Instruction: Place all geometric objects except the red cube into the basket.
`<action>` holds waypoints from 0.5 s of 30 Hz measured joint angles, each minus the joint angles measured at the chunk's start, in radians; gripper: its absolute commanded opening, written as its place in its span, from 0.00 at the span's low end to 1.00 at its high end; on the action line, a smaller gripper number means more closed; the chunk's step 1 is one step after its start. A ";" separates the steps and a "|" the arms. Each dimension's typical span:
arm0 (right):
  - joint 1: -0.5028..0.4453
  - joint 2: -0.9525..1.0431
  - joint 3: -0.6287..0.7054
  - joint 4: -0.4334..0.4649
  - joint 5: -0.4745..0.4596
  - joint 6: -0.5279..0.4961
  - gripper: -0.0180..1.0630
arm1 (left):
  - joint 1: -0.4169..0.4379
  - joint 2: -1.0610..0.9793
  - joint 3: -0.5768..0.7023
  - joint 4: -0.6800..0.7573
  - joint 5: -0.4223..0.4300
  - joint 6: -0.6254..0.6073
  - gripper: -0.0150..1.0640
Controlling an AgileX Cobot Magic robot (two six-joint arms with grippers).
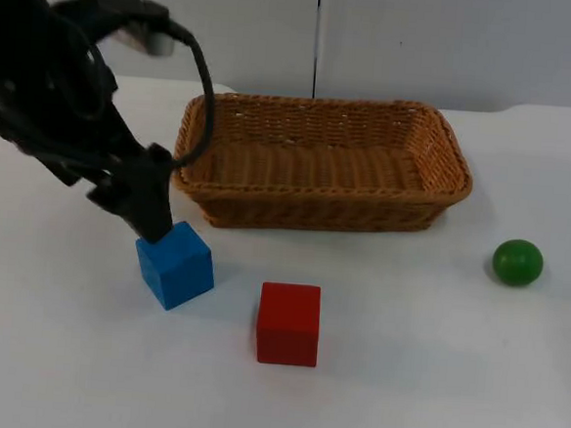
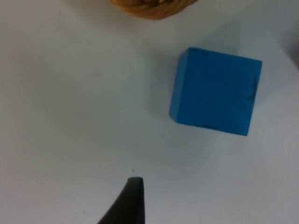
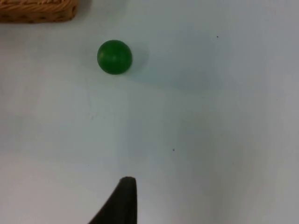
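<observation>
Top view: red cube (image 1: 289, 323) beside blue cube (image 1: 175, 264).

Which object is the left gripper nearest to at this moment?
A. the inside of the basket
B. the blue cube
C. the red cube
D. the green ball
B: the left gripper is at the far upper edge of the blue cube.
</observation>
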 measured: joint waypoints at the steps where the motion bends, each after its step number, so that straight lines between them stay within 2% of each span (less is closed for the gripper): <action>1: 0.000 0.000 0.000 0.000 0.000 0.000 0.99 | 0.000 0.024 -0.005 0.000 -0.017 0.008 0.95; 9: 0.000 0.000 0.000 -0.006 0.000 0.000 0.99 | -0.004 0.136 -0.017 -0.035 -0.123 0.077 0.95; 15: 0.000 0.000 0.000 -0.008 -0.005 0.000 0.99 | -0.029 0.173 -0.017 -0.039 -0.154 0.119 0.95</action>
